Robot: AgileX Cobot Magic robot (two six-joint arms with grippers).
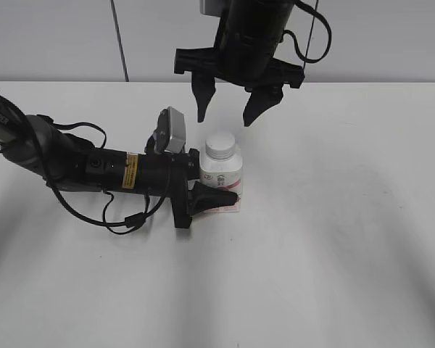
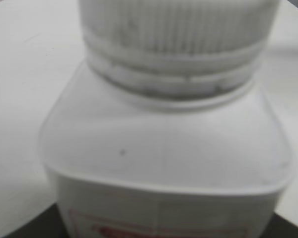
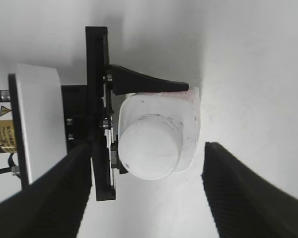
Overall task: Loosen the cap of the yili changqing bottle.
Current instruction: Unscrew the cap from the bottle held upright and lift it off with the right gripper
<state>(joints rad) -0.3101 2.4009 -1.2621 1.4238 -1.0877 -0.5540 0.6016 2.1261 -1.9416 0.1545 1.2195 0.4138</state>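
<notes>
cap on bottle | right end effector above, seemingly clear

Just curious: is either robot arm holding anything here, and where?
The left end effector clamps the bottle by its lower body. The right end effector, open above the cap, holds nothing.

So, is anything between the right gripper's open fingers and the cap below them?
Nothing. In the exterior view the right gripper hangs open above the cap with only bare air between. The right wrist view shows the cap unobstructed between the fingers.

a plain white table meets a pale grey panelled wall with two dark, near-vertical seams.
</notes>
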